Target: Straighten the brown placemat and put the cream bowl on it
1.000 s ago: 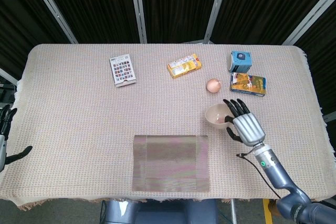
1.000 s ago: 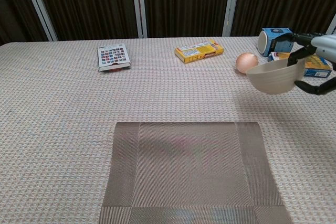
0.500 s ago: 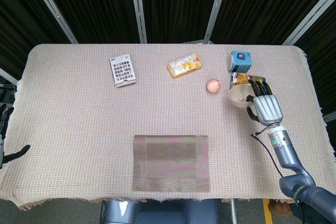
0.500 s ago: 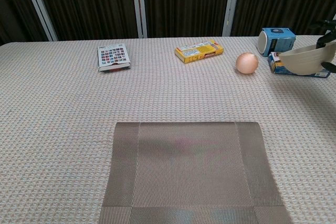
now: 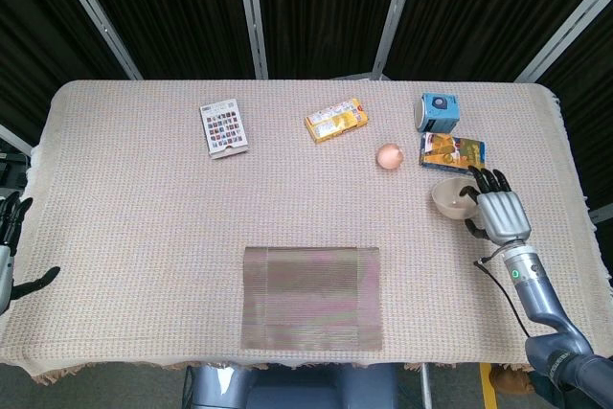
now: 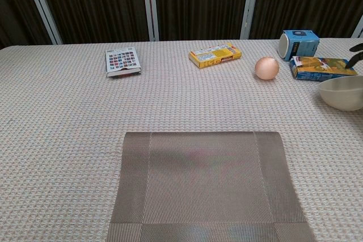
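- At your right hand (image 5: 498, 215), the fingers (image 5: 476, 179) let go of the cream bowl (image 5: 453, 198), far from the brown placemat (image 5: 312, 297).
- Placemat already looks square to the counter (image 5: 134, 198) edge; you're releasing the bowl at the right.
- Next, leave it there and draw your right hand away.
- Left hand (image 5: 10, 246) idles with fingers apart, holding nothing.
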Robot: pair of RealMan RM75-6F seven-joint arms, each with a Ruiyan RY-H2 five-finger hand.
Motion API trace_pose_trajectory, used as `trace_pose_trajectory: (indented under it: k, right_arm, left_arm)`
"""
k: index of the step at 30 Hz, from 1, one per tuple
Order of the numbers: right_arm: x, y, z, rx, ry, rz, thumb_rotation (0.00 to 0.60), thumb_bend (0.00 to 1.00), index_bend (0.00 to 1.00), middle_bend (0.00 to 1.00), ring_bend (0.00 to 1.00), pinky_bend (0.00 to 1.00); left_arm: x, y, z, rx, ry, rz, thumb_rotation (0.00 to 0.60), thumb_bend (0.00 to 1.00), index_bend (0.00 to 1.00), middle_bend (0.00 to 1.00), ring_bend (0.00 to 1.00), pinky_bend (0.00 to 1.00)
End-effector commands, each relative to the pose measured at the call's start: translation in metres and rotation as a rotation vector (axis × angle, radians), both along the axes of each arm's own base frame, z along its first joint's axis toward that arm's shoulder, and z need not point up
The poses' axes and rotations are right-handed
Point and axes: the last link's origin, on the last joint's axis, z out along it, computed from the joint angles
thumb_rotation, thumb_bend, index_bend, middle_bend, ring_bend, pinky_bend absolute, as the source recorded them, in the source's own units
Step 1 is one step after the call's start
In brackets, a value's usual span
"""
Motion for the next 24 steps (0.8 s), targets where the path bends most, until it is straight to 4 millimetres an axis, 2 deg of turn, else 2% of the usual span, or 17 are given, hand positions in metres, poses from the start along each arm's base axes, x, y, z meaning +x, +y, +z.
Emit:
trace_pose_trajectory:
  k: [1,7,12,16,24]
  right_arm:
    - [0.008,0.018,0.019,-0.014,-0.048,0.028,0.600,0.00,0.00,0.00,0.00,0.00]
    - [0.020,0.053,0.045,-0.043,-0.097,0.086,0.600,0.00,0.00,0.00,0.00,0.00]
    - [0.025,0.081,0.057,-0.056,-0.163,0.077,0.600,0.00,0.00,0.00,0.00,0.00]
    - [0.025,0.107,0.064,-0.092,-0.188,0.051,0.600,0.00,0.00,0.00,0.00,0.00]
    - [0.015,0.133,0.066,-0.134,-0.166,-0.023,0.600,0.00,0.00,0.00,0.00,0.00]
  left_arm:
    - [0.000,0.000,0.000,-0.002,0.000,-0.001,0.600,0.00,0.00,0.00,0.00,0.00]
    - [0.008,-0.001,-0.007,-0.052,-0.010,-0.045,0.600,0.00,0.00,0.00,0.00,0.00]
    - [0.022,0.005,-0.020,-0.198,-0.063,-0.162,0.600,0.00,0.00,0.00,0.00,0.00]
    - [0.039,0.019,-0.045,-0.364,-0.042,-0.354,0.600,0.00,0.04,0.00,0.00,0.00]
    - [0.075,0.039,-0.101,-0.537,0.027,-0.615,0.600,0.00,0.20,0.00,0.00,0.00]
